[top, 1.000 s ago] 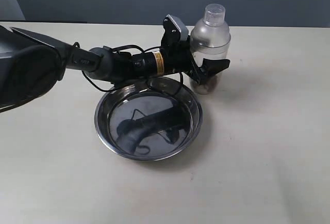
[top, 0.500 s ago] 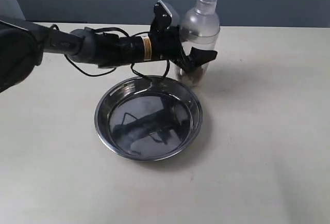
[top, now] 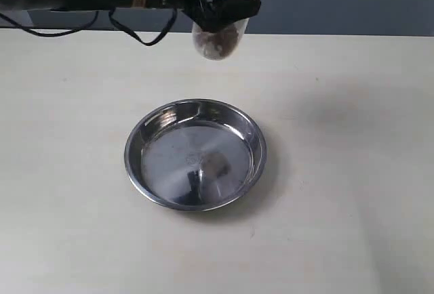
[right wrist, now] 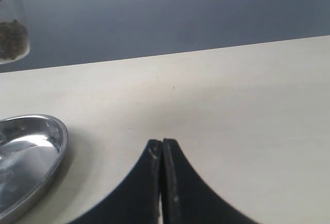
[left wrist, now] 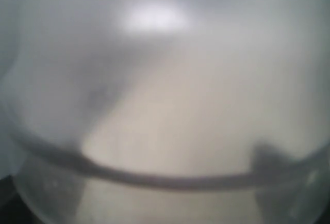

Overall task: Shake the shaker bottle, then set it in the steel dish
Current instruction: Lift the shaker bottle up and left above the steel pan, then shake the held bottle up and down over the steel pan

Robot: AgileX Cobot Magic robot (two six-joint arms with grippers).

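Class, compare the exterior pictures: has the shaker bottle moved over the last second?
Yes. The shaker bottle has gone up and leftward, judged against the steel dish.

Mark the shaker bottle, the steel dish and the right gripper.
shaker bottle (top: 215,42): exterior view, granule-filled base.
steel dish (top: 169,162): exterior view, flat bottom.
right gripper (right wrist: 162,142): right wrist view, between fingertips.

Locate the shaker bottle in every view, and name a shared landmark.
Exterior: shaker bottle at the top edge, left of centre, only its base showing.
Left wrist: blurred, filling the frame.
Right wrist: granule-filled base at the frame's edge.
Landmark: steel dish, in exterior and right wrist.
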